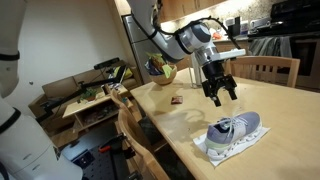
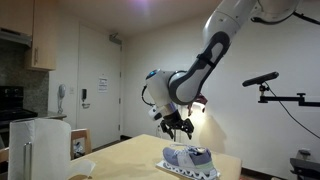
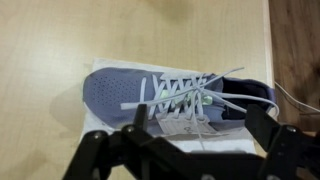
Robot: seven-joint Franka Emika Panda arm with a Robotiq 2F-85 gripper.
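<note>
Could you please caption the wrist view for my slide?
Open black gripper above a grey-blue laced sneaker lying on a white sheet on the pale wooden table.

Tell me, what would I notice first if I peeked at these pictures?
A blue-grey sneaker with white laces lies on a white sheet on the wooden table. The robot's black gripper hangs open above it, touching nothing. Farther back on the table sits a bowl.
</note>
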